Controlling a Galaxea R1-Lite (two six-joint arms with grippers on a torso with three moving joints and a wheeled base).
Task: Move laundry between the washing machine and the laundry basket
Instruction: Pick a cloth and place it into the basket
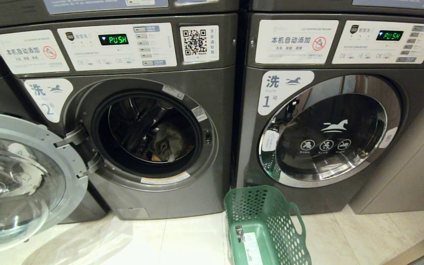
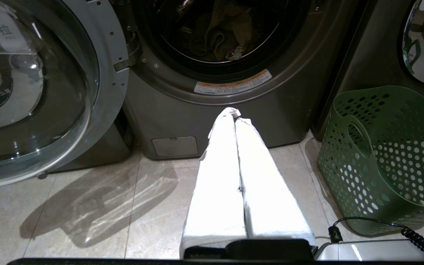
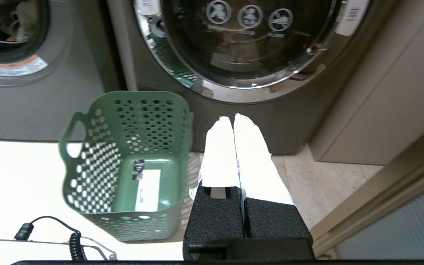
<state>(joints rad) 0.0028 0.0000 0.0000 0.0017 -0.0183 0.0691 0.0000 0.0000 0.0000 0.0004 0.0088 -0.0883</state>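
the left gripper has its white-wrapped fingers pressed together on nothing, low over the floor and pointing at the foot of the washing machine marked "2". the right gripper is the same, fingers closed and empty, aimed at the base of the neighbouring machine marked "1"; neither arm shows in the head view, so both look parked. just beside the right gripper stands the laundry basket, on the floor in front of the seam between the two machines, nearer machine "1". its bottom shows only a white label and a small clip, so no garment is in it. the door of the washing machine hangs wide open to the left, and inside the drum lies the laundry: a dull grey-green bundle with a scrap of orange at its lower edge; i cannot make out any red piece. so, as i judge it, nothing has been moved. the door is open and the basket is placed, but every reach into the drum, lift and drop into the basket is left to do.
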